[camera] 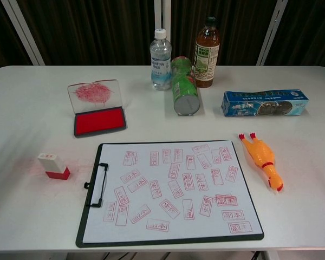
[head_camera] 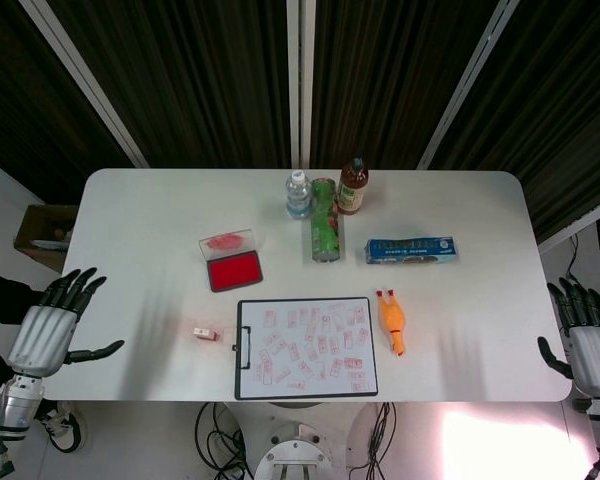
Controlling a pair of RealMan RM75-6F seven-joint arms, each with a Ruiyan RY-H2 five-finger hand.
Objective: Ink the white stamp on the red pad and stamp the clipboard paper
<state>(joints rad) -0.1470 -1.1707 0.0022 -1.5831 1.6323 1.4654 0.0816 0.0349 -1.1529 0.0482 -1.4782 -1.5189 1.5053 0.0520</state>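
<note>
Stamp: white stamp rests near tabletop's left front edge, left of clipboard.
Pad: red pad, lid raised, behind clipboard.
Clutter: bottles, can, box along rear; rubber chicken right.
Hands: left hand, right hand spread, empty, at the side edges.

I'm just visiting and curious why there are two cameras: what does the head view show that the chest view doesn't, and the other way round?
Only the head view shows the robot's left hand and right hand, both open at the table's side edges, plus the floor. Only the chest view shows the stamp marks clearly and the bottle labels. Both share the white stamp, red pad, clipboard and rubber chicken.
</note>
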